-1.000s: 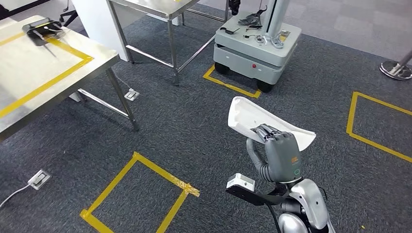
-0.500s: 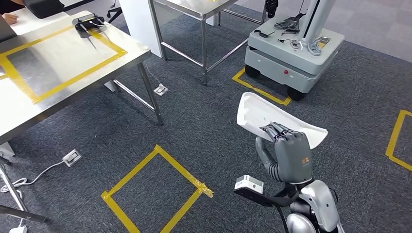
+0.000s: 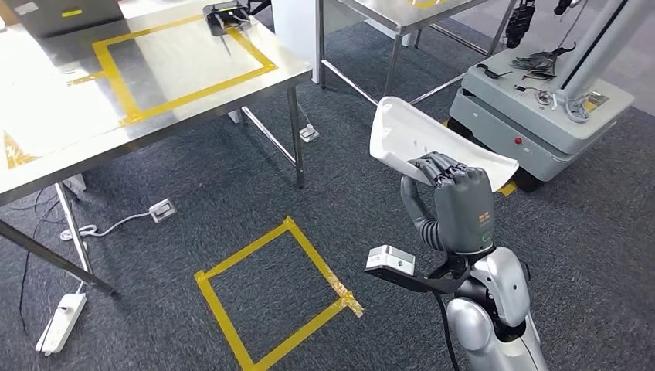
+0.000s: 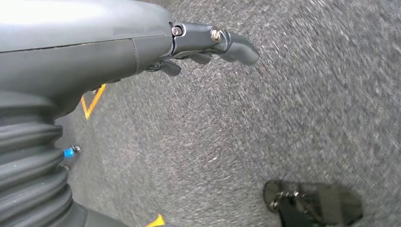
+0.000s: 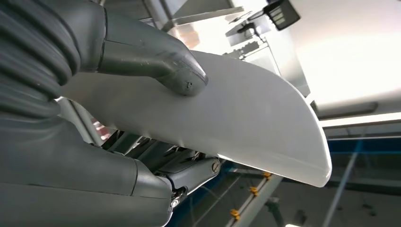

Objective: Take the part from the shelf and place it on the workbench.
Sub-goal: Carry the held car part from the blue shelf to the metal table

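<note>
The part [image 3: 409, 137] is a long white curved plastic shell, and my right hand [image 3: 459, 202] holds it up at chest height over the carpet. In the right wrist view the thumb [image 5: 163, 64] presses on one face of the part [image 5: 246, 118] while the fingers curl under its other face. The workbench [image 3: 69, 131] is a steel table at the upper left, marked with a yellow tape rectangle; it stands well to the left of the held part. My left hand [image 4: 142, 42] hangs over the grey carpet with its fingers apart and nothing in them.
A black tool [image 3: 226, 11] lies at the workbench's far corner. A grey wheeled cart [image 3: 541, 116] stands at the upper right, a second steel table [image 3: 402, 11] behind. A yellow tape square [image 3: 270, 294] marks the floor; a power strip [image 3: 60, 325] and cable lie under the workbench.
The whole picture has shifted: the camera has turned, so the workbench takes up more of the left and the cart sits further right. My right hand still holds the part the same way.
</note>
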Robot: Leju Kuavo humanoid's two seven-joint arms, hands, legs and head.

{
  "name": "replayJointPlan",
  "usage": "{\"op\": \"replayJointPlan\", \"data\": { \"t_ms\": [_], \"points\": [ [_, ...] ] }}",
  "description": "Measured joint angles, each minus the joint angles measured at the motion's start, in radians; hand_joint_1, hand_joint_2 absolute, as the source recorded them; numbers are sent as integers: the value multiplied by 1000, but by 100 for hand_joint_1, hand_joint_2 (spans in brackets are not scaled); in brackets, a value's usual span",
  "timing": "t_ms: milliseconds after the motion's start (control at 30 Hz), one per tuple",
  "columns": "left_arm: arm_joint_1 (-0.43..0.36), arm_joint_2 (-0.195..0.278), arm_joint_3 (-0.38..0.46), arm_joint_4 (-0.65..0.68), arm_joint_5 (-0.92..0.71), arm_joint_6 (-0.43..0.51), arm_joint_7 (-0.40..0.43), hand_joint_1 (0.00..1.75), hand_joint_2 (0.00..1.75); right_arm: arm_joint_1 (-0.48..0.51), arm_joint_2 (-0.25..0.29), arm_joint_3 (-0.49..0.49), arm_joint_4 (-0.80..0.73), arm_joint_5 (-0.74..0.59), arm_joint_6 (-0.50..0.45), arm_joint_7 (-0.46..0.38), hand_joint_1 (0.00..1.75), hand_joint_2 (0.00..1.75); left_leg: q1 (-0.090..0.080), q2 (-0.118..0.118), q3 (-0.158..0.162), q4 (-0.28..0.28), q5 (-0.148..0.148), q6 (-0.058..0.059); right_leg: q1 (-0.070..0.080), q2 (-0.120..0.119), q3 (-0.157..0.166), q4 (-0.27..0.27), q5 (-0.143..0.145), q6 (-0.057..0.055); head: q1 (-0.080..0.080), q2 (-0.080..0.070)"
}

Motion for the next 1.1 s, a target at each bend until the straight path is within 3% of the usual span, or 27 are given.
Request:
{"op": "replayJointPlan", "data": {
  "t_ms": [33, 67, 100, 133, 200, 267, 333, 400, 467, 533, 600, 633, 667, 700, 767, 800, 833, 900, 967, 1033, 1100],
  "points": [
    [-4, 0, 0, 0, -3, 0, 0, 0, 175, -7, -1, 2, 3, -1, 0, -1, 175, 175, 1, -14, -3, 0, 2, 3, -2, 23, -34, 69, -32, 4, 1, 0],
    [-7, 0, 0, -1, -5, 0, 0, 0, 175, -16, -2, 4, 8, -1, 1, -2, 175, 175, 2, -29, -6, 2, 4, 3, -3, 31, -66, 133, -55, 6, 1, 0],
    [-9, -1, 0, -1, -7, -1, -1, 0, 175, -28, -3, 7, 15, -2, 1, -3, 175, 175, 2, -44, -8, 3, 5, 3, -4, 34, -88, 172, -60, 7, 1, 0],
    [-10, -1, 0, -1, -7, -1, 0, 0, 175, -43, -3, 11, 22, -2, 1, -4, 175, 175, 2, -60, -9, 5, 6, 1, -5, 35, -91, 172, -46, 8, 1, 0],
    [-11, -3, 0, -1, -9, -2, 0, 0, 175, -76, -3, 19, 33, -4, 2, -5, 175, 175, 5, -90, -10, 11, 7, -4, -10, 53, -42, 61, 27, 8, 1, 0],
    [-17, -4, 0, -2, -13, -1, 3, 0, 175, -104, -3, 25, 39, -7, 3, -4, 175, 175, 6, -120, -18, 17, 8, -17, -15, 98, 13, -63, 72, 8, 1, 0],
    [-21, -5, 0, -3, -16, 1, 10, 0, 175, -126, -3, 31, 44, -11, 9, 2, 175, 175, 7, -144, -29, 16, 14, -34, -13, 113, 24, -98, 75, 3, 0, 0],
    [-19, -4, 0, -3, -19, 5, 18, 0, 175, -146, 0, 39, 48, -12, 17, 8, 175, 175, 11, -157, -38, 10, 21, -50, -13, 88, 23, -103, 82, -12, 0, 0],
    [-19, -5, 0, -2, -20, 8, 27, 0, 175, -163, 5, 46, 50, -12, 21, 11, 175, 175, 7, -110, -60, 45, -4, -57, -15, 62, 24, -112, 90, -29, -4, 0],
    [-23, -6, 0, -2, -20, 10, 31, 0, 175, -170, 8, 48, 52, -12, 22, 13, 175, 175, 3, -41, -112, 161, -71, -60, -9, 33, 23, -114, 91, -38, -9, 0],
    [-24, -7, 0, -3, -20, 11, 33, 0, 175, -171, 8, 49, 57, -12, 22, 13, 175, 175, 4, -19, -160, 277, -119, -61, -3, 1, 22, -113, 89, -42, -9, 0],
    [-23, -7, 0, -3, -20, 11, 35, 0, 175, -172, 8, 50, 59, -12, 22, 14, 175, 175, 3, -16, -162, 290, -116, -60, -1, -13, 22, -112, 88, -43, -9, 0],
    [-23, -7, 0, -3, -21, 11, 37, 0, 175, -174, 9, 50, 62, -12, 22, 14, 175, 175, 3, -13, -143, 259, -95, -58, 1, -27, 23, -111, 87, -43, -9, 0],
    [-22, -6, 0, -3, -23, 11, 39, 0, 175, -176, 9, 51, 63, -11, 21, 14, 175, 175, 1, -1, -106, 194, -63, -54, 2, -40, 24, -110, 85, -43, -9, 0],
    [-24, -6, 0, -4, -26, 10, 41, 0, 175, -179, 10, 51, 65, -11, 20, 13, 175, 175, -7, 43, -35, 62, -16, -39, 7, -62, 27, -107, 80, -38, -9, 0],
    [-25, -6, 0, -5, -26, 10, 42, 0, 175, -180, 11, 51, 65, -12, 20, 13, 175, 175, -10, 57, -17, 27, -6, -32, 9, -72, 28, -106, 79, -33, -8, 0],
    [-25, -6, 0, -5, -26, 9, 43, 0, 175, -181, 11, 51, 66, -12, 20, 14, 175, 175, -14, 61, -14, 16, -5, -25, 11, -81, 29, -106, 79, -29, -8, 0],
    [-24, -7, 0, -6, -26, 9, 46, 0, 175, -182, 13, 51, 66, -12, 21, 17, 175, 175, -11, 38, -17, 11, 3, -17, 11, -95, 34, -109, 77, -19, -8, 0],
    [-25, -8, 0, -6, -26, 8, 49, 0, 175, -184, 14, 51, 68, -8, 19, 23, 175, 175, -4, 18, -15, 2, 11, -4, 7, -55, 25, -81, 54, -7, -6, 0],
    [-27, -8, 0, -7, -26, 6, 49, 0, 175, -183, 13, 51, 70, 0, 13, 27, 175, 175, 1, 1, -13, -3, 17, 5, 0, 12, -24, 25, -3, 3, -4, 0],
    [-27, -8, 1, -8, -27, 6, 49, 0, 175, -177, 11, 51, 74, 1, 5, 28, 175, 175, 1, -16, -18, 0, 18, 7, -2, 36, -87, 146, -46, 9, -3, 0]
  ]
}}
